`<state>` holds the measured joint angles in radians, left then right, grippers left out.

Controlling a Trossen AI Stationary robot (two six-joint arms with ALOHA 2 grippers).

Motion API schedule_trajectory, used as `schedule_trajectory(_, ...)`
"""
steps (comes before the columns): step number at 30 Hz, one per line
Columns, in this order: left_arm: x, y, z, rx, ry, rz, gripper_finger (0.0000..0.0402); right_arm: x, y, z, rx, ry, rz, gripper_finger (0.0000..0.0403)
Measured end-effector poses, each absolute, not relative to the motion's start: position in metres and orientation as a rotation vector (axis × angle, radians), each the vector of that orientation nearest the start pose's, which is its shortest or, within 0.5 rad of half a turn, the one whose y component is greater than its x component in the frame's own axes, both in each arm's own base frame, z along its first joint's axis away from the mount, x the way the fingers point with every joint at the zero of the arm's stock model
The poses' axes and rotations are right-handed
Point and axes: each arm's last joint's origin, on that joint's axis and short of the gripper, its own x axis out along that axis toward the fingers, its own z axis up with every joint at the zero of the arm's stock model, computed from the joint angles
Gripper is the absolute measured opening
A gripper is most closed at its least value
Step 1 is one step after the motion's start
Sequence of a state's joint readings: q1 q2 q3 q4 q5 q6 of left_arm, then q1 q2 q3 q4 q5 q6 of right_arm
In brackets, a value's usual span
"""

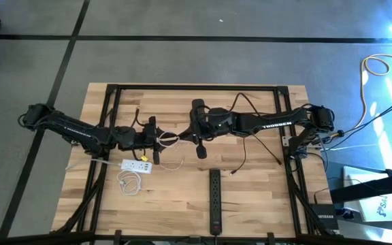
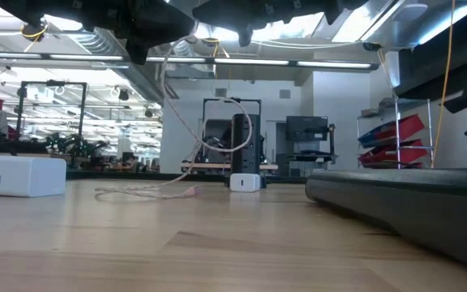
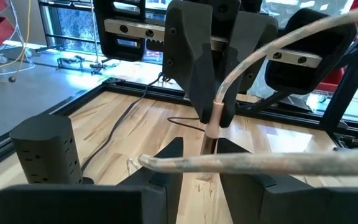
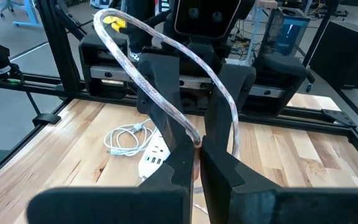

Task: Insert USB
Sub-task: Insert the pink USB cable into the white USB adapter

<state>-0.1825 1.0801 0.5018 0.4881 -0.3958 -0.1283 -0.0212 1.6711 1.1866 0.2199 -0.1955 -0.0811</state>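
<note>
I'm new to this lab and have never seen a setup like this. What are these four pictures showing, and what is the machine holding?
Two dark robot arms work over a wooden table. One picture looks straight down, one looks level across the tabletop, and two come from cameras on the arms' wrists. On the table lie a white power strip, a coiled white cable and a black power strip. In mid-air between the arms hangs a pale cable. The left gripper is partly open near it, and the right gripper pinches its end, as the wrist pictures show. Nothing is plugged in yet.

Wooden table [image 1: 264, 197] bears white hub [image 1: 135, 165], black strip [image 1: 215, 201].
</note>
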Motion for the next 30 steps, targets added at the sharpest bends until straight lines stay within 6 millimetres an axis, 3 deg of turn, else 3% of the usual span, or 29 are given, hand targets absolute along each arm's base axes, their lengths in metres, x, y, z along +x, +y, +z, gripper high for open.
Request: schedule_trajectory(30,0.2264,-0.0304,0.2465,-0.112,0.048,0.217,0.0084,0.3846,-0.0023,0.2822,-0.032,0.234,0.180,0.0000)
